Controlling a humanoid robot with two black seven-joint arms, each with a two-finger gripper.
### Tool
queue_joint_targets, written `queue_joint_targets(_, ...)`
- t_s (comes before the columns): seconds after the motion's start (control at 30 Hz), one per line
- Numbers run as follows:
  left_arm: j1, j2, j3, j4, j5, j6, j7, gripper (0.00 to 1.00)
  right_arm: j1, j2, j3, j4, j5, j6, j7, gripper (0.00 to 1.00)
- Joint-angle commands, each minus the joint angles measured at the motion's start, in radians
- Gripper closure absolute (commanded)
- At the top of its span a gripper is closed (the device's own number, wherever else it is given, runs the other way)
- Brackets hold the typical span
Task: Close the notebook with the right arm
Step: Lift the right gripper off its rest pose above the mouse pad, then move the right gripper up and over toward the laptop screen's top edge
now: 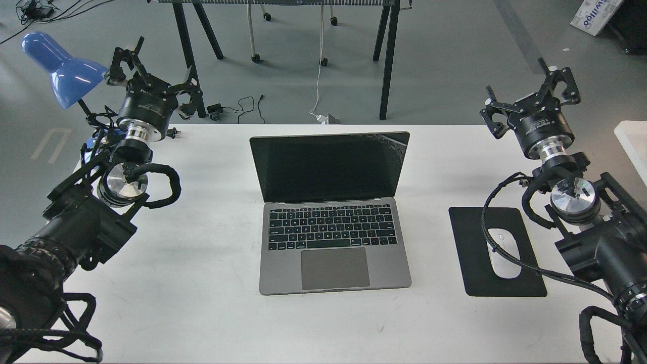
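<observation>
The notebook, a slim grey metal laptop with black keys and a large trackpad, lies in the middle of the white table. Its lid stands open and its black screen faces me, dark. My right gripper hangs open over the table's far right corner, well right of the screen and touching nothing. My left gripper is open too, held above the far left corner with nothing between its fingers.
A black mouse pad with a white mouse lies right of the notebook, under my right arm's cable. A blue desk lamp stands at the far left. Trestle legs and cables are on the floor behind the table.
</observation>
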Motion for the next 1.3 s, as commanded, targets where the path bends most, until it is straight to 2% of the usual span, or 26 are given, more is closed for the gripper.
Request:
queue_joint_targets(0.0,0.000,0.001,0.003,0.000,0.001,0.000,0.000,0.00,0.000,0.003,0.001,-0.012,0.006,0.013,0.004,0.00)
queue_joint_targets(0.17,0.000,0.001,-0.003,0.000,0.000,0.000,0.002,0.00,0.015,0.010,-0.016,-0.011,0.005,0.011,0.005,0.00)
queue_joint_targets(0.3,0.000,0.001,-0.001,0.000,0.000,0.000,0.002,0.00,0.113,0.026,-0.097,-0.060,0.000,0.000,0.002,0.00)
queue_joint_targets(0.73,0.000,0.003,-0.001,0.000,0.000,0.000,0.002,0.00,0.360,0.242,-0.372,-0.290,0.000,-0.001,0.002,0.00)
queue_joint_targets(0.97,0.000,0.003,-0.001,0.000,0.000,0.000,0.002,0.00,0.388,0.242,-0.449,-0.344,-0.001,-0.042,0.001,0.00)
queue_joint_targets(1.27,0.000,0.003,0.000,0.000,0.000,0.000,0.002,0.00,0.376,0.242,-0.458,-0.328,-0.003,-0.029,-0.002,0.00)
